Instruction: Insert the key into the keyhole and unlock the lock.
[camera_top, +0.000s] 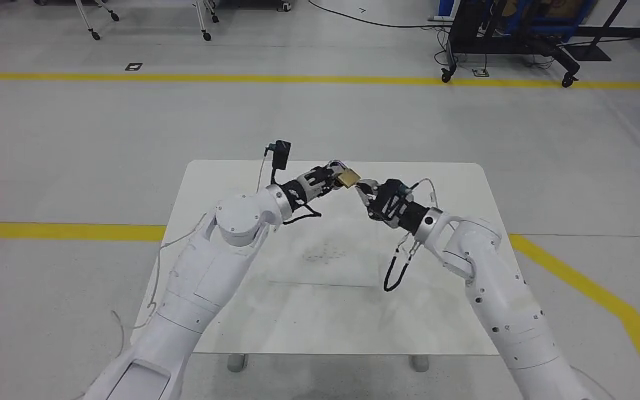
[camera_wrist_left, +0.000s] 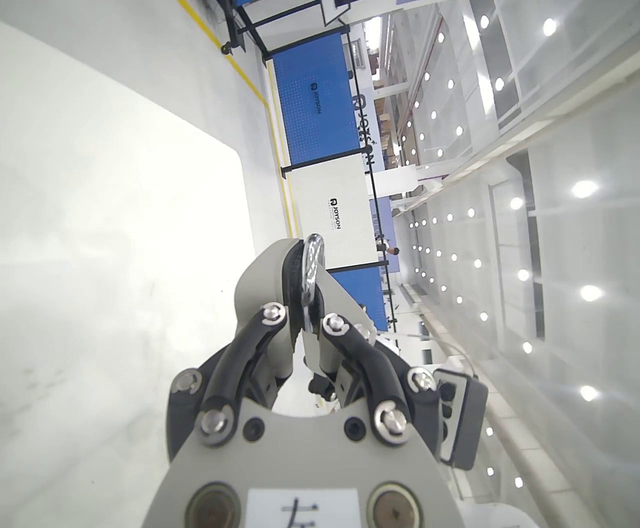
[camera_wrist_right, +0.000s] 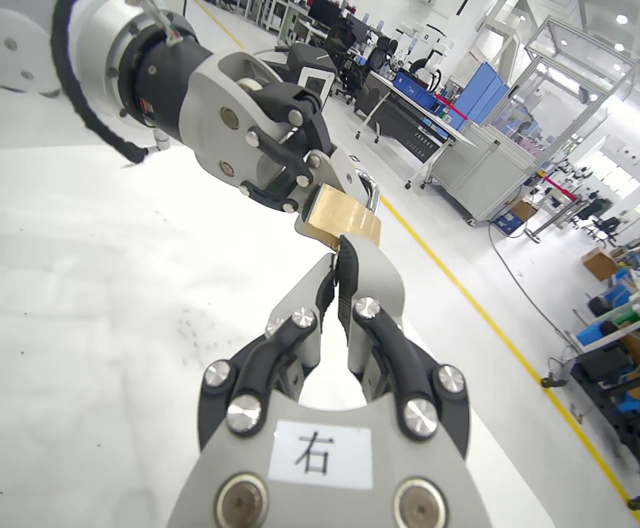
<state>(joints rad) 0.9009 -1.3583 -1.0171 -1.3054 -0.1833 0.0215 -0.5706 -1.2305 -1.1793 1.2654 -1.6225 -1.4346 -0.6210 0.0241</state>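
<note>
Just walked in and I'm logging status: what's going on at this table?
The left gripper holds a brass padlock up above the white table, clamped at its shackle. The right gripper is shut, with its tips against the padlock's bottom edge. I cannot tell what it grips, if anything, or whether the lock is open yet.
</note>
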